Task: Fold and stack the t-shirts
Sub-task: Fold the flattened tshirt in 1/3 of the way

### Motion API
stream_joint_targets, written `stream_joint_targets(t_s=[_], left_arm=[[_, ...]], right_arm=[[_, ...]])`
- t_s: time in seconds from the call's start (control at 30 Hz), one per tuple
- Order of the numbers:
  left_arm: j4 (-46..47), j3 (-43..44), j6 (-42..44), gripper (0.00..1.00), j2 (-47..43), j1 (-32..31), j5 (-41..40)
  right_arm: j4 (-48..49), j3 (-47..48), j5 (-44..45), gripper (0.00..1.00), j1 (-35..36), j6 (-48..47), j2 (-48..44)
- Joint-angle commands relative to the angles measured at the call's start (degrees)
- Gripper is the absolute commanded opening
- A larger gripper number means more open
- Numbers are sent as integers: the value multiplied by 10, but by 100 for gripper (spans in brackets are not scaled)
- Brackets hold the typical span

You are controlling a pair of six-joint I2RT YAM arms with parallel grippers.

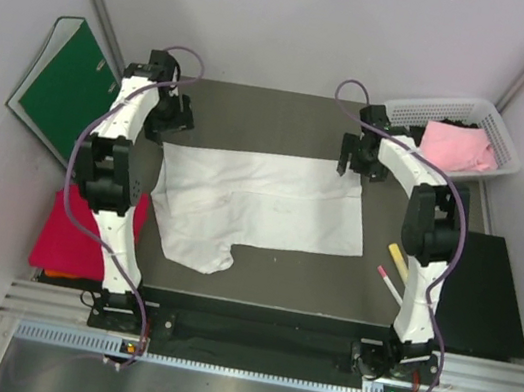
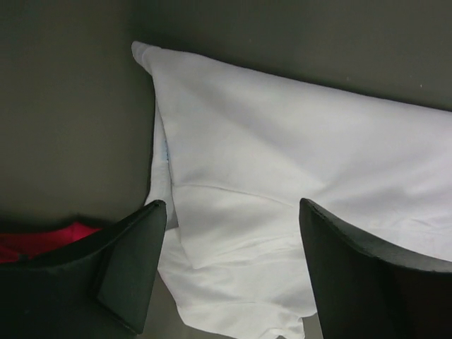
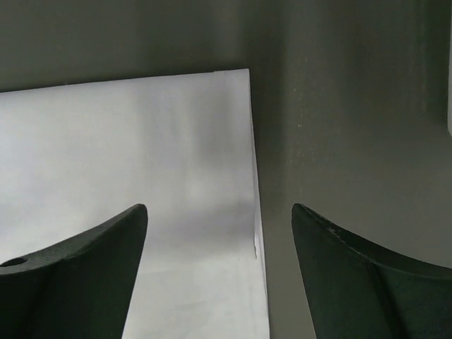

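Note:
The large white t-shirt [image 1: 260,206] lies spread flat on the dark table, one sleeve hanging toward the near left. My left gripper [image 1: 168,124] is open and empty above its far left corner; the left wrist view shows the cloth [image 2: 282,155] between the fingers of that gripper [image 2: 233,240]. My right gripper [image 1: 354,162] is open and empty over the far right corner. In the right wrist view, the shirt's right edge [image 3: 127,155] runs between the fingers of this gripper [image 3: 219,247]. The crimson-red shirt [image 1: 62,237] lies left of the left arm. The light pink shirt [image 1: 459,144] sits in a basket. I cannot make out the orange shirt.
A white plastic basket [image 1: 498,126] stands at the far right. A green binder [image 1: 63,85] leans against the left wall. A yellow stick and a pink-tipped one [image 1: 393,270] lie beside the right arm, next to a black pad [image 1: 483,296].

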Motion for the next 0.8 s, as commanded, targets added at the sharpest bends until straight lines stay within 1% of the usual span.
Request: stream_joint_targets(t_s=[0.0, 0.03, 0.1, 0.13, 0.17, 0.23, 0.27, 0.33, 0.37, 0.4, 0.43, 0.57, 0.67, 0.77], left_arm=[[-18, 44, -3, 80, 27, -5, -41], [-17, 45, -5, 80, 29, -6, -49], [-13, 53, -10, 80, 39, -8, -54], [-13, 56, -12, 78, 42, -9, -61], [-16, 64, -13, 74, 46, -10, -64], [-18, 73, -15, 66, 62, -11, -68], [-23, 85, -16, 51, 68, -12, -76], [-28, 92, -17, 33, 82, -12, -81], [-27, 95, -18, 21, 86, -12, -88], [-25, 98, -19, 3, 93, -12, -88], [-24, 100, -18, 0, 94, -12, -88], [-17, 114, -23, 0, 102, -12, -91], [-5, 123, -26, 0, 102, -12, -91], [4, 132, -29, 0, 105, -12, -82]], right_arm=[[20, 35, 19, 80, -3, -10, 32], [23, 37, 21, 77, -3, -10, 36], [34, 40, 20, 74, -3, -8, 44], [37, 41, 17, 69, -3, -7, 47], [39, 45, 14, 52, -4, -7, 49], [44, 50, 13, 40, -3, -7, 59], [46, 53, 12, 31, -3, -6, 61], [47, 56, 13, 22, -4, -6, 63], [48, 57, 15, 17, -3, -7, 63], [49, 56, 17, 14, -3, -7, 57], [53, 54, 23, 12, -3, -9, 53], [67, 41, 41, 7, -3, -14, 27], [77, 38, 48, 5, -3, -16, 12], [80, 45, 53, 5, -4, -14, 18]])
